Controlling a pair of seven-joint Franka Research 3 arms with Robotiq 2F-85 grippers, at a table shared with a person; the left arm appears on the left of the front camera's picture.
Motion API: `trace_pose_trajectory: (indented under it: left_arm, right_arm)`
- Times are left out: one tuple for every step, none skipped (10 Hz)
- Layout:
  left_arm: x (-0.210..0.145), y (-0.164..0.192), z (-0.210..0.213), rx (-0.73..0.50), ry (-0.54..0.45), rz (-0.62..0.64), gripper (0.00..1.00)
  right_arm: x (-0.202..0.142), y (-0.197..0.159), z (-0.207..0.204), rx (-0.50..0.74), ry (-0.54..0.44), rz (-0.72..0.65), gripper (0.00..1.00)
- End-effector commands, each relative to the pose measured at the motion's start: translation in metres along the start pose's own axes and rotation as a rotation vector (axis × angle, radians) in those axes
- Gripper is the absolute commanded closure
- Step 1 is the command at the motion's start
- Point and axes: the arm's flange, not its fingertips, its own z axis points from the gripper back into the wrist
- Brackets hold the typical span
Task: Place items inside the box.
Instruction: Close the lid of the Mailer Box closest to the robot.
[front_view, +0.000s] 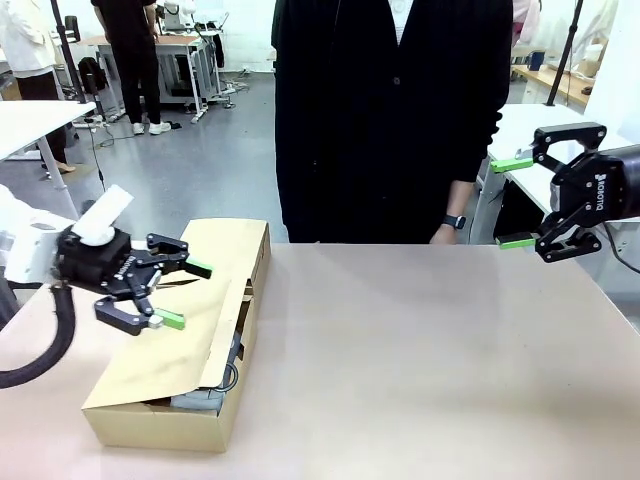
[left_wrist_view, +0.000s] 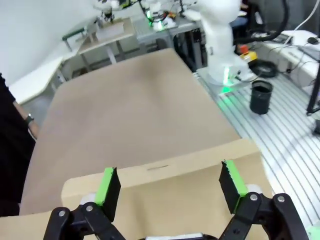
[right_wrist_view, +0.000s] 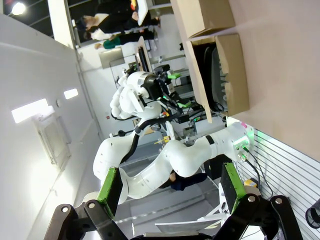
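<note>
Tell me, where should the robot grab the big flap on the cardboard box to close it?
Probably the flap's free long edge, the one facing the table's middle, coming from above it. That edge hangs loose and half-lowered over the box, thin enough to pinch. The left end effector hovers open right over the flap, so it seems best placed.

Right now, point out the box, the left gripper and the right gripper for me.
box (front_view: 160, 425): front view, near end wall.
left gripper (front_view: 186, 294): front view, midway between the open fingertips, above the box lid.
right gripper (front_view: 512, 203): front view, midway between the open green-tipped fingers.
</note>
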Motion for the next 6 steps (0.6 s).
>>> trace_pose_trajectory:
  left_arm:
    - [-0.0103, -0.0674, -0.0487, 0.031, 0.061, -0.016, 0.00]
    - [-0.0147, -0.0649, -0.0510, 0.040, 0.085, -0.013, 0.00]
    - [-0.0153, -0.0636, -0.0519, 0.032, 0.093, -0.003, 0.00]
    - [-0.0152, -0.0629, -0.0516, 0.037, 0.100, -0.002, 0.00]
    - [-0.0160, -0.0636, -0.0519, 0.024, 0.122, -0.009, 0.00]
    - [-0.0194, -0.0660, -0.0526, 0.014, 0.158, -0.036, 0.00]
  right_arm:
    - [0.0018, 0.0013, -0.0012, 0.017, -0.012, 0.010, 0.00]
    - [0.0018, 0.0013, -0.0012, 0.017, -0.012, 0.010, 0.00]
    - [0.0018, 0.0013, -0.0012, 0.017, -0.012, 0.010, 0.00]
    - [0.0018, 0.0013, -0.0012, 0.017, -0.012, 0.010, 0.00]
    - [0.0018, 0.0013, -0.0012, 0.017, -0.012, 0.010, 0.00]
    - [0.0018, 0.0013, -0.0012, 0.017, -0.012, 0.010, 0.00]
